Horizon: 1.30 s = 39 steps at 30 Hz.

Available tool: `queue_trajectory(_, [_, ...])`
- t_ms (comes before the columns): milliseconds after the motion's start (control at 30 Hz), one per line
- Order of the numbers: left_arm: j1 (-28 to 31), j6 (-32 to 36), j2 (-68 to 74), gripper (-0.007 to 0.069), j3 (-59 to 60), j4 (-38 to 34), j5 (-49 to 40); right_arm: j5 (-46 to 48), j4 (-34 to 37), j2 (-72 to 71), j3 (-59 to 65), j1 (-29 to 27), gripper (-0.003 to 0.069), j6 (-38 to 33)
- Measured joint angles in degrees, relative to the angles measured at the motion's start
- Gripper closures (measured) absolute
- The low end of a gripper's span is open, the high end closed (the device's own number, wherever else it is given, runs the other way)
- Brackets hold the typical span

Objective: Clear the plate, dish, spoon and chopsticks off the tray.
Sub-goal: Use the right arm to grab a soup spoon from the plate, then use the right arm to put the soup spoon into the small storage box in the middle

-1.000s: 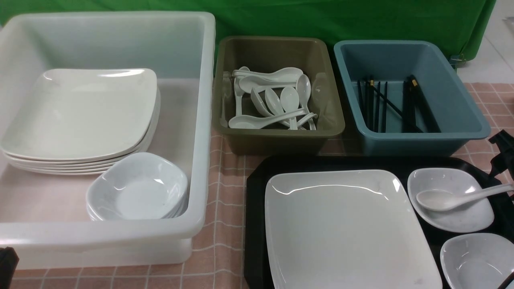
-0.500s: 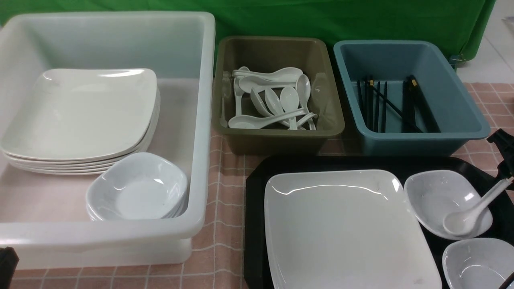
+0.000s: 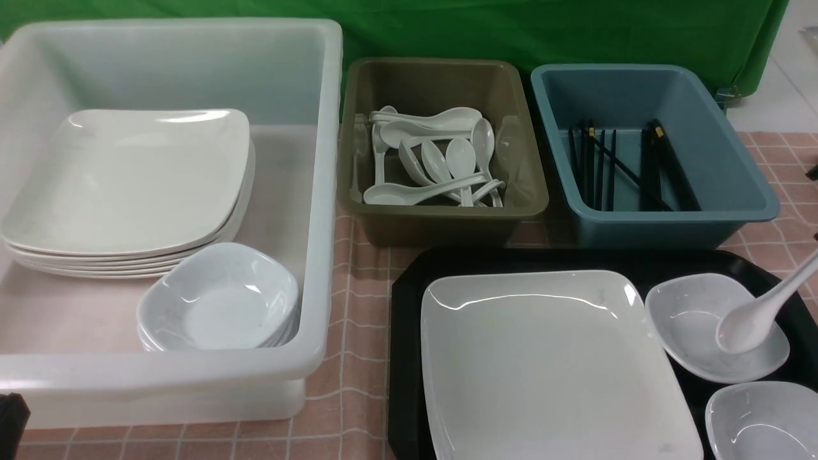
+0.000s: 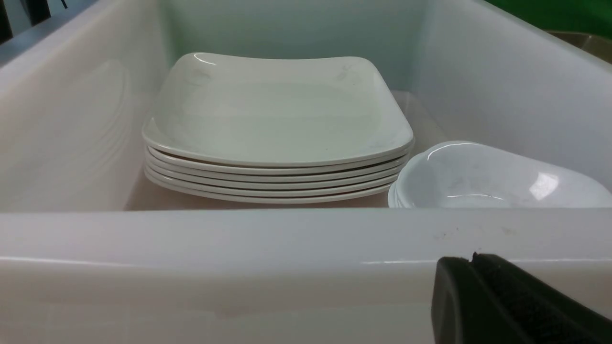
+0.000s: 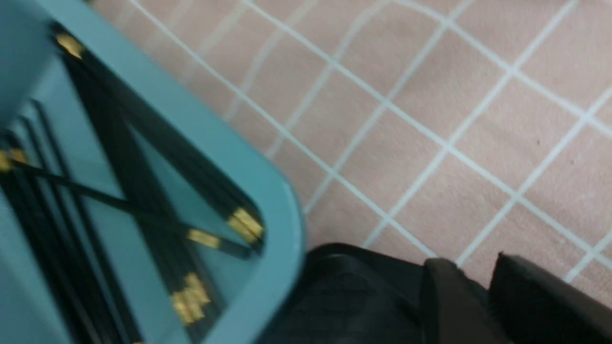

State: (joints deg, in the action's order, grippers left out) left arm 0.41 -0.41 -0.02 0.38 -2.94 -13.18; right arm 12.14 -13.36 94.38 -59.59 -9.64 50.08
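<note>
my right fingers (image 5: pixel 444 306) pinching the spoon (image 3: pixel 744 327), tipped over a dish (image 3: pixel 687 319) by the tray's (image 3: pixel 406 332) right edge, left fingers (image 4: pixel 502 301) pressed together

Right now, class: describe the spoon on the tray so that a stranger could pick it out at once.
Find the black tray, near right, holding a big white plate. Over the farther small dish beside that plate, a white spoon tilts, handle up to the right. Every other spoon lies in the olive tub.
</note>
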Motion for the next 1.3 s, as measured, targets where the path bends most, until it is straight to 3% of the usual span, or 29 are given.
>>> queue_trajectory(200, [0.00,0.00,0.00,0.0620,0.00,0.00,0.00,-1.34,0.05,-5.26,0.05,0.00,0.0486,0.05])
queue_trajectory(433, [0.00,0.00,0.00,0.0620,0.00,0.00,0.00,-9.34,4.36,-12.25,-1.60,2.72,0.0486,2.02])
queue_trajectory(700, [0.00,0.00,0.00,0.0620,0.00,0.00,0.00,-27.74,5.93,-4.63,-10.86,20.25,0.0486,2.17])
queue_trajectory(833, [0.00,0.00,0.00,0.0620,0.00,0.00,0.00,-36.52,6.06,6.44,-19.72,26.21,0.0487,0.08])
queue_trajectory(1000, [0.00,0.00,0.00,0.0620,0.00,0.00,0.00,-40.15,6.06,20.30,-30.67,30.10,0.0487,-4.97])
queue_trajectory(1067, [0.00,0.00,0.00,0.0620,0.00,0.00,0.00,-40.43,6.06,26.49,-35.38,31.19,0.0468,-7.84])
queue_trajectory(1300, [0.00,0.00,0.00,0.0620,0.00,0.00,0.00,-34.37,5.95,33.53,-41.87,32.40,0.0253,-10.33])
